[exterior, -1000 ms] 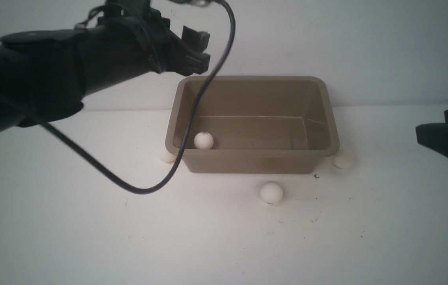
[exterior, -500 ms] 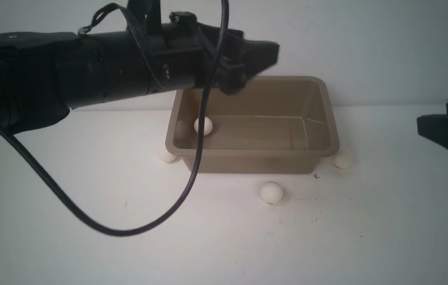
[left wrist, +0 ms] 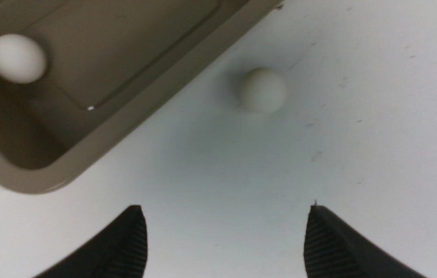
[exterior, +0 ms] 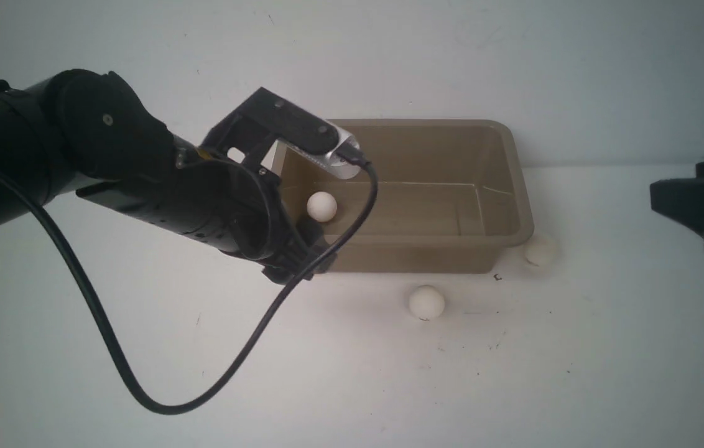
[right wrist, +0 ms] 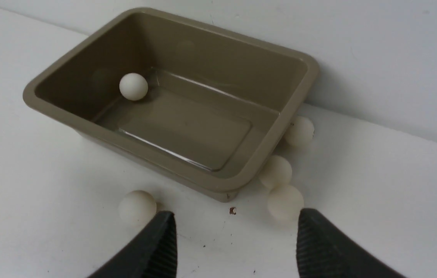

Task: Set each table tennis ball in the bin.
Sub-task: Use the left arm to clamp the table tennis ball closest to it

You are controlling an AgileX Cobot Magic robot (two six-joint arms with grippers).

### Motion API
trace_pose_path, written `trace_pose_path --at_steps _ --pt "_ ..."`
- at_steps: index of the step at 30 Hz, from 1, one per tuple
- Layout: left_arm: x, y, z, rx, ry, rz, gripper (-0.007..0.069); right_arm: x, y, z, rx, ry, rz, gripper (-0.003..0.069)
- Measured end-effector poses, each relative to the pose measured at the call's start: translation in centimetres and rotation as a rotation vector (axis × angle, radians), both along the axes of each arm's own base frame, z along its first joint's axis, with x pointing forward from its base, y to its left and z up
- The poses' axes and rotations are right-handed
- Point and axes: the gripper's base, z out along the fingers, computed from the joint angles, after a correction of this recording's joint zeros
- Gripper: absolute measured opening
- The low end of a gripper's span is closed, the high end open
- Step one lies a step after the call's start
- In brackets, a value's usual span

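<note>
White table (exterior: pixel 352 386); left arm (exterior: pixel 140 180) hides bin (exterior: pixel 517 186) corner; left pincer (left wrist: pixel 225 210), right pincer (right wrist: pixel 236 213) gape empty.

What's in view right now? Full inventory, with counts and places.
bin: 1, taupe, on the table against the wall.
ball in bin: 1, white, inside, near the left end.
front ball: 1, white, on the table in front of the bin.
right balls: 3, white, on the table along the bin's right end.
table: 1, white, with small dark specks.
wall: 1, pale grey, behind the bin.
cable: 1, black, looping down from the left arm.
left arm: 1, black, covering the bin's front-left corner.
left end effector: 1, black, open and empty, above the table by that corner.
right end effector: 1, black, open and empty, right of the bin.
</note>
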Motion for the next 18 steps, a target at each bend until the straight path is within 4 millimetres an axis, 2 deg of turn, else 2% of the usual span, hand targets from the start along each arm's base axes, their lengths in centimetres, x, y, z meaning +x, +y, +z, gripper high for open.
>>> trace_pose_path --at_steps 6,10,15,18 --pt "0.8 1.1 0.0 0.081 -0.076 0.04 0.0489 2.7 -0.3 -3.3 -0.001 0.139 -0.004 0.0388" --pt "1.1 1.9 -0.1 0.092 -0.061 0.07 0.0489 4.1 -0.5 -4.1 -0.028 0.184 0.022 0.0388" --pt "1.0 2.3 -0.2 0.104 -0.039 0.075 0.0489 5.7 0.5 -4.9 -0.023 0.249 0.107 0.0388" --pt "1.0 2.1 -0.2 0.074 -0.025 0.085 0.0489 6.2 2.2 -5.9 -0.075 0.254 0.158 0.0388"
